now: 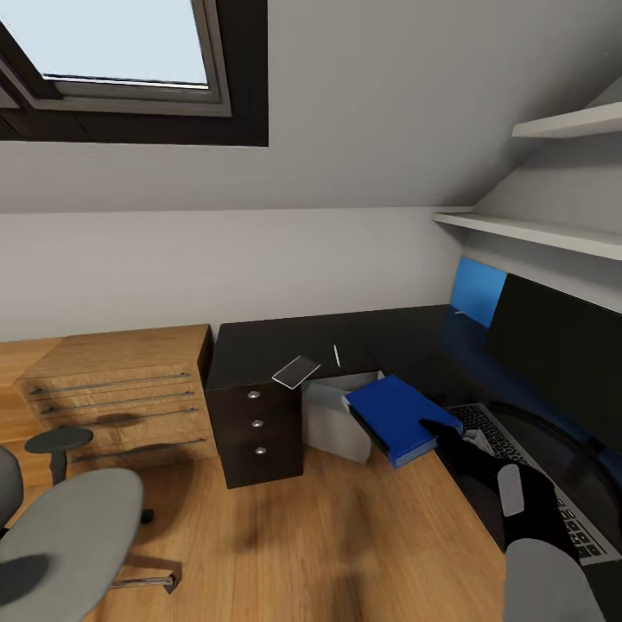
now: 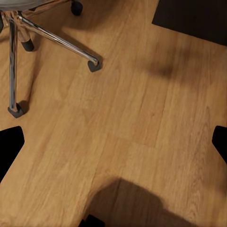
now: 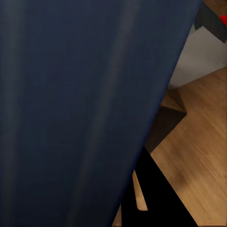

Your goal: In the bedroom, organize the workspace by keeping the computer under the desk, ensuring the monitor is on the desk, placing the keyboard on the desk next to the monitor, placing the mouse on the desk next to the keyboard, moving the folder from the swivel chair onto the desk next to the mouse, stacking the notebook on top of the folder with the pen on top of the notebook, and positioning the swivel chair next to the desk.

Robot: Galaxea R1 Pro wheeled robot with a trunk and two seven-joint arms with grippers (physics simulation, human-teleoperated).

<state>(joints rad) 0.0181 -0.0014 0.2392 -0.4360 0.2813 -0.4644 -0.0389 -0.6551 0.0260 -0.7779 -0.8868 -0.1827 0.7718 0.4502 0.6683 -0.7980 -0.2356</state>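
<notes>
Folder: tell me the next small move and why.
Probably carry the folder, held in the right gripper, a little further in over the desk before lowering it. It hangs over the desk's front edge, above the computer, beside the keyboard.

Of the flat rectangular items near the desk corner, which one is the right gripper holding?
The blue folder, clamped at its near edge by the right gripper. The small white-grey notebook lies apart on the black desk.
</notes>
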